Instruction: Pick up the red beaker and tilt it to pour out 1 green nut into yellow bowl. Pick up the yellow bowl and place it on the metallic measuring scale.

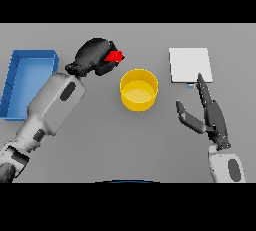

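Observation:
My left hand (95, 55) is curled round the red beaker (115, 56), holding it above the table just left of the yellow bowl (139, 90). The hand hides most of the beaker; only its red end shows, pointing right toward the bowl. The yellow bowl stands upright in the middle of the table, and I see no green nut in it. The metallic measuring scale (189, 65), a pale square plate, lies at the back right. My right hand (212, 117) rests open to the right of the bowl, fingers straight and pointing at the scale.
A blue bin (27, 82) stands along the left edge of the table, beside my left forearm (52, 105).

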